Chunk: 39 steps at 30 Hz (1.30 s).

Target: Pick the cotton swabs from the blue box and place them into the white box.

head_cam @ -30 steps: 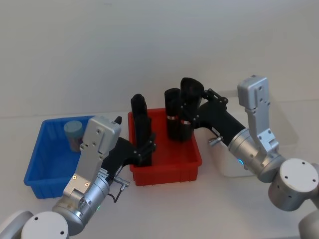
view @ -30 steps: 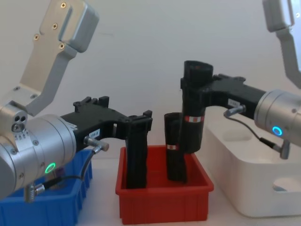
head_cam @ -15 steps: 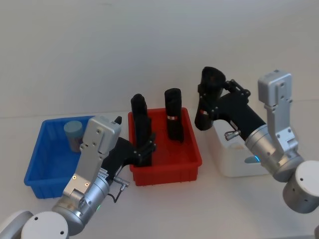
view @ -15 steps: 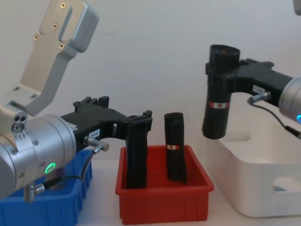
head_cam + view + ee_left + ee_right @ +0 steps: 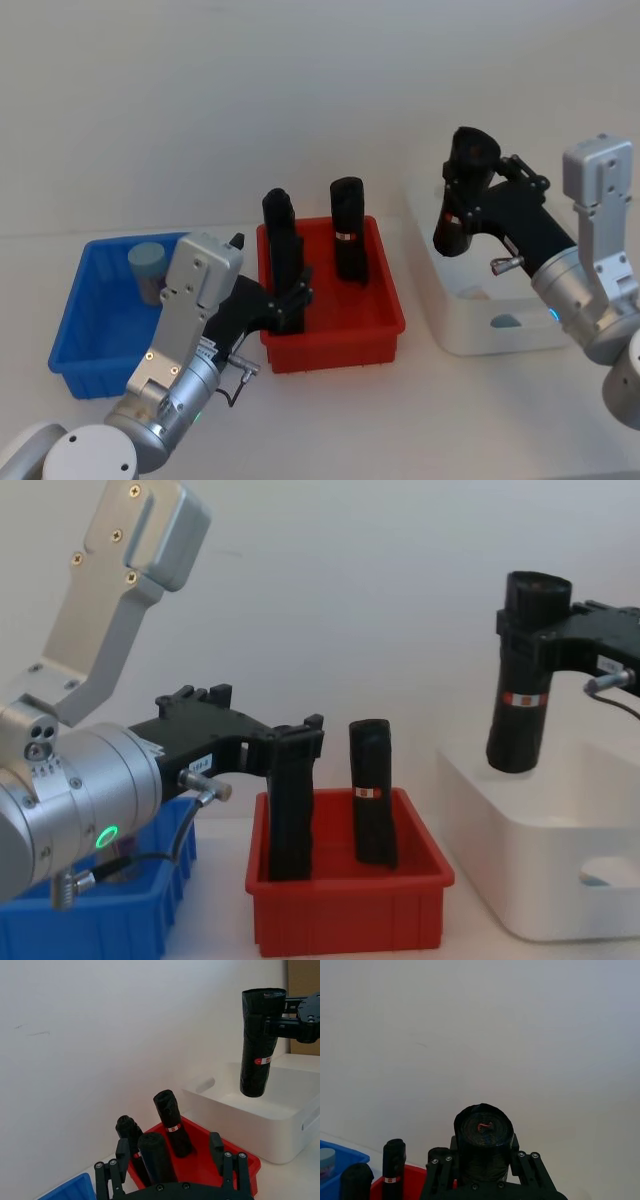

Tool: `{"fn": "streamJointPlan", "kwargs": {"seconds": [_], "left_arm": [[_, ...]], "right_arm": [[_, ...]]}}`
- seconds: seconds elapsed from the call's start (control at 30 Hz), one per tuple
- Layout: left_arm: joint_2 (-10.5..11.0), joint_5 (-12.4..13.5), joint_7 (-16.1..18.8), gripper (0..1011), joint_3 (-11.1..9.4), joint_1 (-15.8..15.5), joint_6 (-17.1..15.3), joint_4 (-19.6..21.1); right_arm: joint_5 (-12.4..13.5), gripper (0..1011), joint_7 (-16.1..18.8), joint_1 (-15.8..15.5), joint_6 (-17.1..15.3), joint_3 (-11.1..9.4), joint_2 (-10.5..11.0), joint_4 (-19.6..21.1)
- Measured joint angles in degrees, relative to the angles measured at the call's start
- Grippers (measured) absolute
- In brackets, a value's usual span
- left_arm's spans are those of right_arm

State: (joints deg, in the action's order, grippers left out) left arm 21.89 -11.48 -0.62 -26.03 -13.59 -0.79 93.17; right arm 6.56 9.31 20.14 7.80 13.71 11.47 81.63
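Note:
One jar of cotton swabs [image 5: 148,268] with a pale blue lid stands in the far corner of the blue box [image 5: 70,335]. My right gripper [image 5: 470,195] is shut on a tall black cylinder with a red-white band [image 5: 522,695], which hangs upright above the white box [image 5: 520,880]. My left gripper [image 5: 290,295] is open above the red bin [image 5: 330,352]. Its fingers stand on either side of another black cylinder [image 5: 290,820] without closing on it.
A third black cylinder [image 5: 347,240] stands upright in the middle of the red bin, which sits between the blue box and the white box. Behind everything is a plain white wall. My left arm's bulk hangs over the near side of the blue box.
My right gripper has carried its black cylinder rightward, from above the red bin to above the white box. The left arm and the cotton swabs have not moved.

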Motion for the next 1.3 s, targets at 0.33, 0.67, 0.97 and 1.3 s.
{"fn": "streamJointPlan", "kwargs": {"seconds": [0.33,0.67,0.97,1.3], "left_arm": [[0.00,0.00,0.00,1004,0.00,0.00,0.00,0.00],[0.00,0.00,0.00,1004,0.00,0.00,0.00,0.00],[0.00,0.00,0.00,1004,0.00,0.00,0.00,0.00],[0.00,0.00,0.00,1004,0.00,0.00,0.00,0.00]], "right_arm": [[1.33,529,0.36,0.07,-1.78,-0.87,0.62,-1.56],[2.39,529,2.27,1.49,-3.24,-0.83,0.09,-5.69],[3.43,659,3.85,2.79,-4.01,-0.66,-0.52,-9.12],[4.22,942,4.77,3.39,-4.04,-0.61,-0.81,-10.58]]}}
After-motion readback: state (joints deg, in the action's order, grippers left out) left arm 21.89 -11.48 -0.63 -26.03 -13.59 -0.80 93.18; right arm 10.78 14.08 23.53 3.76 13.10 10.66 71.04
